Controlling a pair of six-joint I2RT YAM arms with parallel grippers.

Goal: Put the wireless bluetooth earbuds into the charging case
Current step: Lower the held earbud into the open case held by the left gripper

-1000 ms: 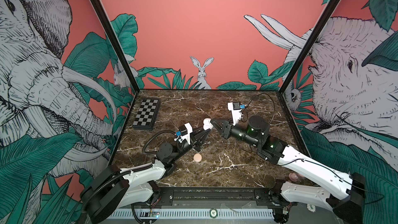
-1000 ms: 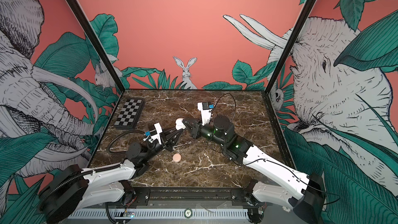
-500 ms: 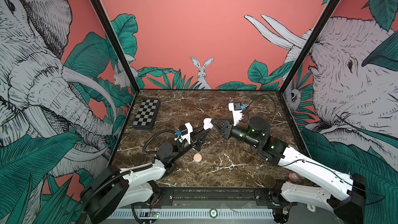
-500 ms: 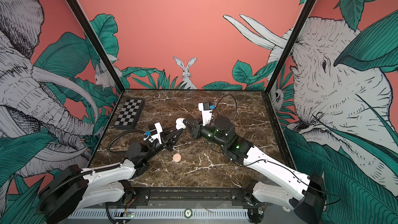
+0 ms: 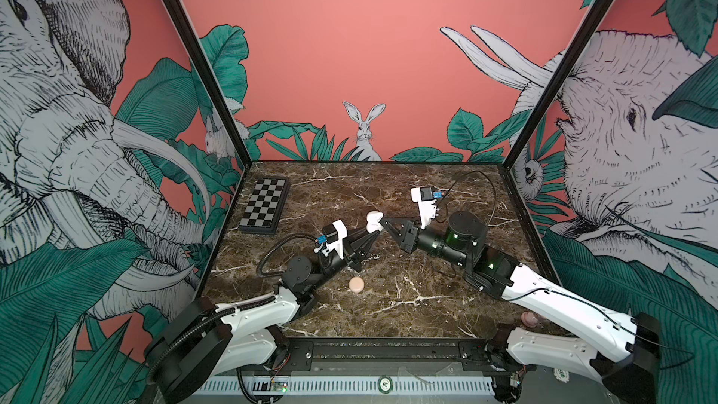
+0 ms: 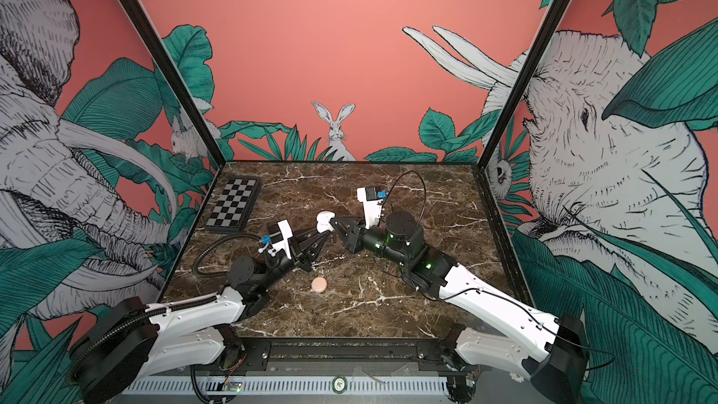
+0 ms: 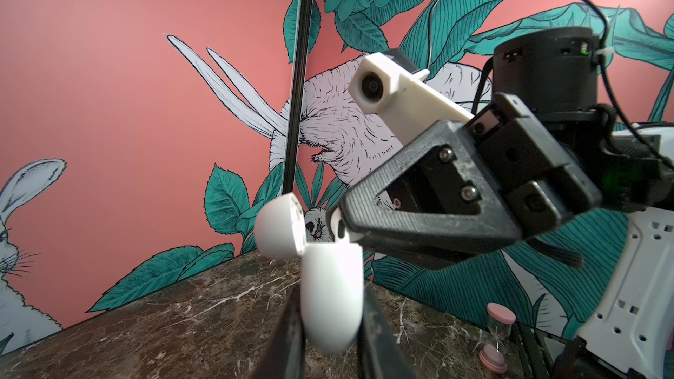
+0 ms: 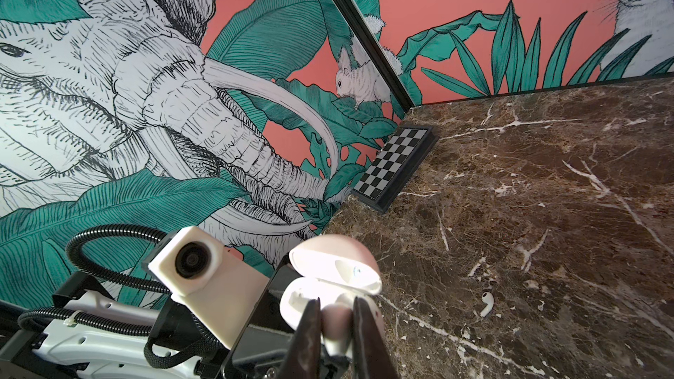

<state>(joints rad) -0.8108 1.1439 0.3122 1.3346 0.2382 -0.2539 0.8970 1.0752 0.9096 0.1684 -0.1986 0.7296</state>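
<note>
Earbud sits pinched in the right gripper, at the mouth of the open charging case straight ahead, which the left gripper clamps above the marble table; second earbud lies loose on it

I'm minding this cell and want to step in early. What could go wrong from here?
1. The right gripper pinches the earbud at the very end of its jaws, at the mouth of the case; a skewed angle may jam it or let it slip to the table.
2. The left gripper holds the case in the air, so a push may twist it in that grip.
3. A second earbud lies loose on the table and might get knocked.
</note>
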